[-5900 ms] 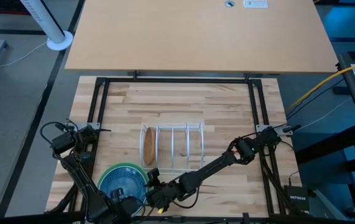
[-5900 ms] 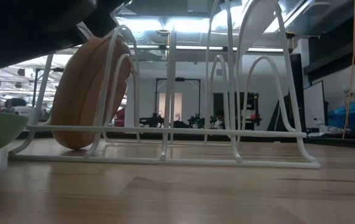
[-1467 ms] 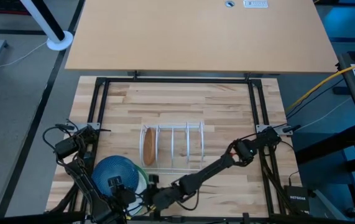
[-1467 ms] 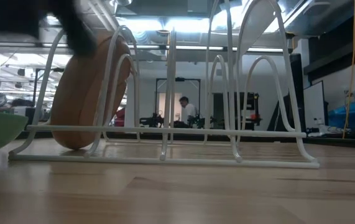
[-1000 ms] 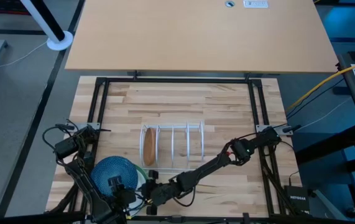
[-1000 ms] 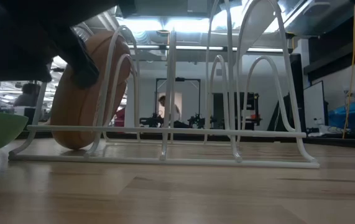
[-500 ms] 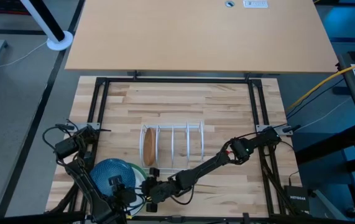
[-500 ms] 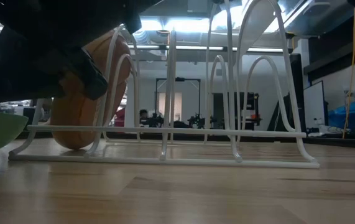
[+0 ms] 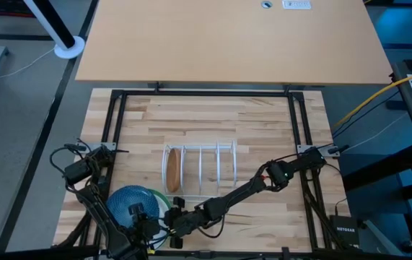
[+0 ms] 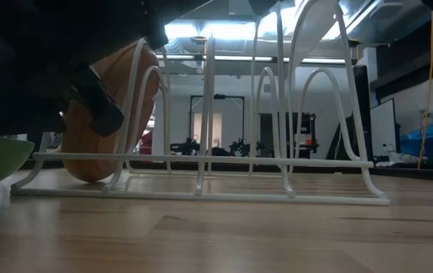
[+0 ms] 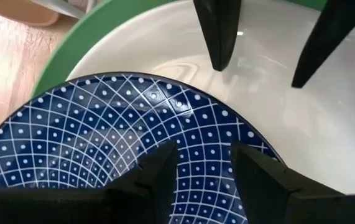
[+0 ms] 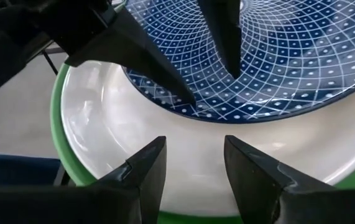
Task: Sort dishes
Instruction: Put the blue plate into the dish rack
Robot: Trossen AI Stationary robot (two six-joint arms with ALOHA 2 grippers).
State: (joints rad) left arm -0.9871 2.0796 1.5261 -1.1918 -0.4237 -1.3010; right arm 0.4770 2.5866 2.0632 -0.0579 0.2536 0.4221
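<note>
We had the left gripper clamped on the blue plate, lifted off the white plate, while the right gripper sat part open down at the plates, probably needing to take it toward the rack.

White lettering reading "NETGEAR" is showing on a black box lying on the floor off the table's right side in the high view. A white label is sitting on the far desk, but its print is too small to read. Nothing else is showing readable text.
</note>
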